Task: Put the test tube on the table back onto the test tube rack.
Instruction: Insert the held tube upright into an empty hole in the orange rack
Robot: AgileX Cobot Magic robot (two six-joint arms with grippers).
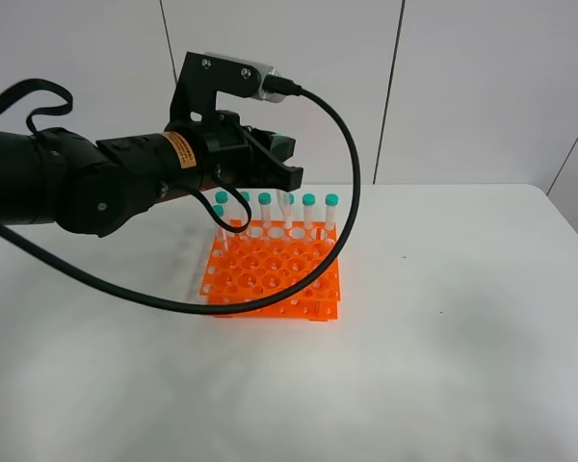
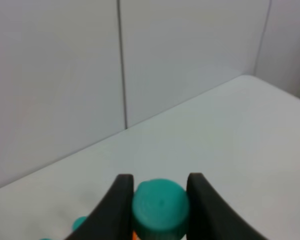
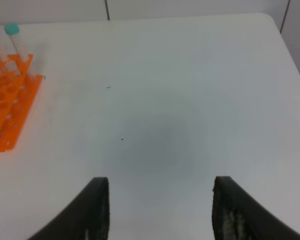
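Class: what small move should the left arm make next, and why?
Probably move the left gripper left and toward the back, lining the test tube up with a free hole. The gripper is shut on its teal cap, and it hangs above the test tube rack, apparently not yet seated.

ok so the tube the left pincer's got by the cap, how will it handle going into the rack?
Probably stiff and light: the matching tubes in the rack are slim clear plastic. The left pincer grips the tube only by its round cap, so it may pivot or slip. Dropped on the table, it would likely roll.
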